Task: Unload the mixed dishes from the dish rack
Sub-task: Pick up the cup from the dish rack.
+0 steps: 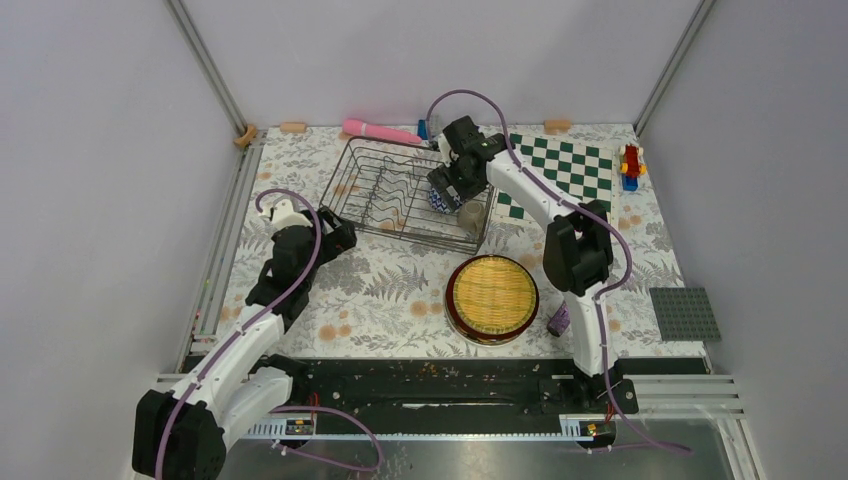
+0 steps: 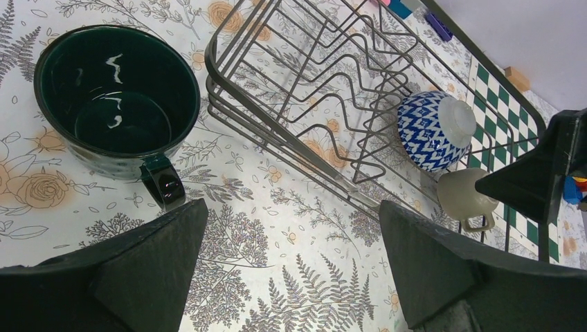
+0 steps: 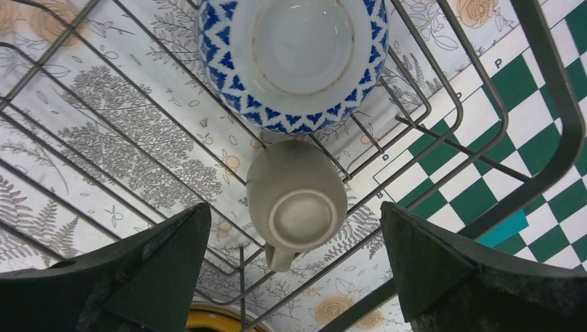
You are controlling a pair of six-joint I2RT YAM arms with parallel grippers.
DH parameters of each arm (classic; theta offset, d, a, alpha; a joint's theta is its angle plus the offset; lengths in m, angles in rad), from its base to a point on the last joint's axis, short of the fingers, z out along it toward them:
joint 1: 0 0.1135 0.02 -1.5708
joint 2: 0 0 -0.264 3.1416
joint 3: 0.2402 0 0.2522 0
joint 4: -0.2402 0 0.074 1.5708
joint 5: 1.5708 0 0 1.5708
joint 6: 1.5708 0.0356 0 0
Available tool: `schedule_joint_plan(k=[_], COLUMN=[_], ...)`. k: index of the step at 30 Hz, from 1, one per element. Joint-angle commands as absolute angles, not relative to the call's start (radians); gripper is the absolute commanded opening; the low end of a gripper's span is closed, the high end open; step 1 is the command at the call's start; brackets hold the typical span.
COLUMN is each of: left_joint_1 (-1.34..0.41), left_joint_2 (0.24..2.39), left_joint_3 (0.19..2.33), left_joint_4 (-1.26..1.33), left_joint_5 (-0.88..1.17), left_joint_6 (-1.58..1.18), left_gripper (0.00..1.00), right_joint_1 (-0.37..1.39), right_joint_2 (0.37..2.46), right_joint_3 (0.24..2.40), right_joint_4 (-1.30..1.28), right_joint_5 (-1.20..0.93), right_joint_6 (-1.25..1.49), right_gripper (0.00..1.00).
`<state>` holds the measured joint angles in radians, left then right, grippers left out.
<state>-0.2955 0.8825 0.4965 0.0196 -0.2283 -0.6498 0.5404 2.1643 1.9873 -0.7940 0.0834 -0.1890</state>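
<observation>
Nearest the arm bases, the round yellow woven-look plate [image 1: 491,295] lies unloaded on the floral surface [image 1: 390,300]. Farther left, the left end effector [image 2: 291,277] gapes wide and empty beside the dark green glazed mug [image 2: 116,97]. Beyond, in the dark wire dish rack [image 2: 277,142], the right end effector [image 3: 294,277] hangs fully open, holding nothing, over the upturned small olive cup [image 3: 297,200], just beside the blue-and-white patterned bowl [image 3: 294,55]. Closing low could snag a rack wire and drag the rack, or knock the bowl.

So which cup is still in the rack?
The small olive cup, upside down in the dish rack beside the blue-and-white bowl; the dark green mug stands upright on the tablecloth outside it.
</observation>
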Motion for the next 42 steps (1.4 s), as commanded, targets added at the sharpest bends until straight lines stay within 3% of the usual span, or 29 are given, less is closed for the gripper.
schedule_joint_plan(k=[1, 13, 23, 42], left_joint_1=[-0.295, -0.295, -0.295, -0.295], left_joint_2=[0.885, 0.885, 0.885, 0.879], left_joint_3=[0.528, 0.528, 0.529, 0.528], left_joint_4=[0.064, 0.066, 0.062, 0.054], left_joint_5=[-0.227, -0.230, -0.236, -0.246], left_joint_6=[-0.630, -0.629, -0.629, -0.631], left_gripper=[0.99, 0.99, 0.99, 0.99], right_joint_1=[0.523, 0.511, 0.511, 0.529], right_joint_2=[2.213, 2.323, 2.314, 2.336], right_joint_3=[2.045, 2.132, 2.095, 2.181], right_joint_4=[-0.825, -0.895, -0.917, -1.049], right_joint_5=[0.043, 0.074, 0.025, 0.146], right_joint_6=[-0.190, -0.151, -0.118, -0.068], right_gripper=[1.00, 1.00, 1.00, 0.94])
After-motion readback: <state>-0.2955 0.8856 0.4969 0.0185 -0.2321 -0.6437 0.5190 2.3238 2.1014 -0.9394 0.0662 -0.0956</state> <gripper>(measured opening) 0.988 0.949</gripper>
